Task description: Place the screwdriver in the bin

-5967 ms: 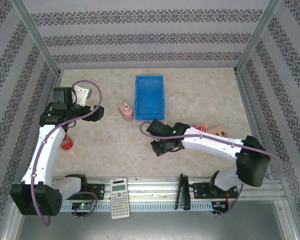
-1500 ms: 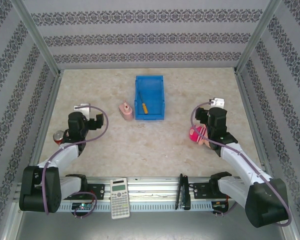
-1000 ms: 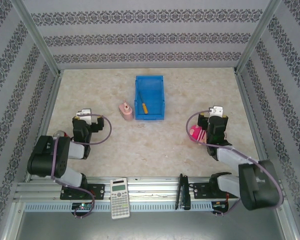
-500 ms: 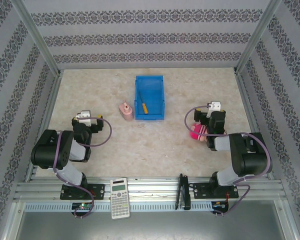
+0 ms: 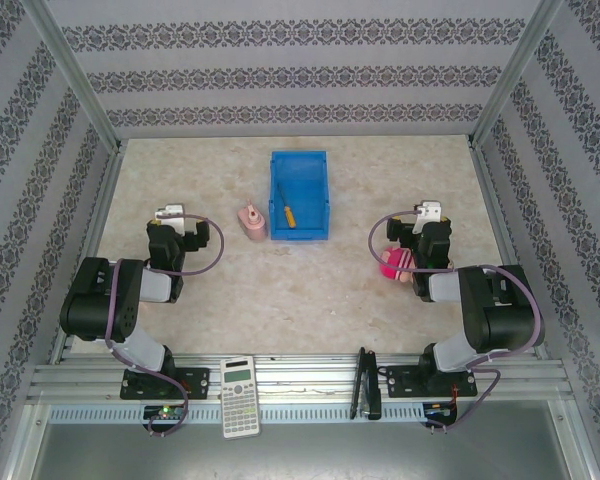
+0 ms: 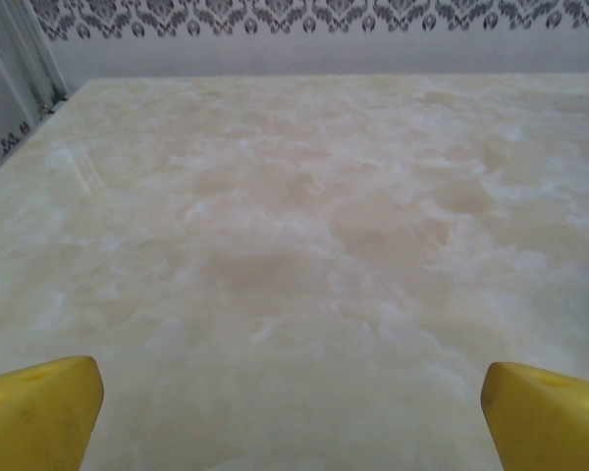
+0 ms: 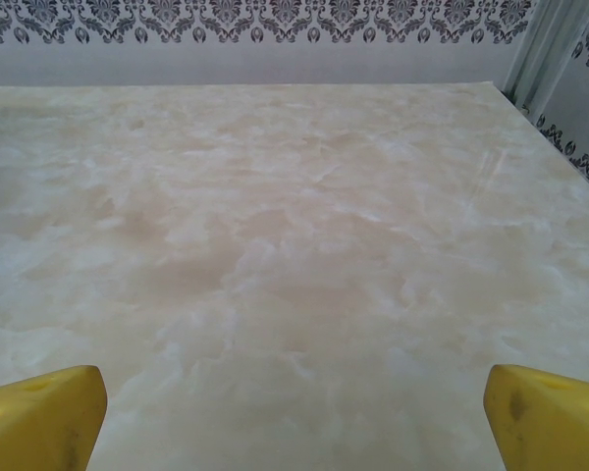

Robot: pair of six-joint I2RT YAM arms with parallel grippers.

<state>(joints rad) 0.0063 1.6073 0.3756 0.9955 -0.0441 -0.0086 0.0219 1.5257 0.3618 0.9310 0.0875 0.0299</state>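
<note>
The bright blue bin (image 5: 315,170) stands at the back middle of the table. Inside it, along its left wall near the front, lies the screwdriver (image 5: 288,214) with its orange-yellow handle. Both arms are folded back near their bases, far from the bin. My left gripper (image 5: 172,230) sits at the left and my right gripper (image 5: 426,230) at the right. In the left wrist view the yellow fingertips (image 6: 34,412) stand wide apart over bare tabletop, so the left gripper (image 6: 293,422) is open. The right gripper (image 7: 294,422) is open too, its fingertips (image 7: 550,417) holding nothing.
A small pink bottle (image 5: 251,222) stands just left of the bin. A pink plush toy (image 5: 392,262) lies beside the right arm. On the front rail rest a calculator (image 5: 240,396) and a long black tool (image 5: 363,382).
Six seconds ago the right gripper hovered near the bin's front. Since then the screwdriver has landed in the bin and both arms have folded back; the left wrist shifted slightly in the last half second.
</note>
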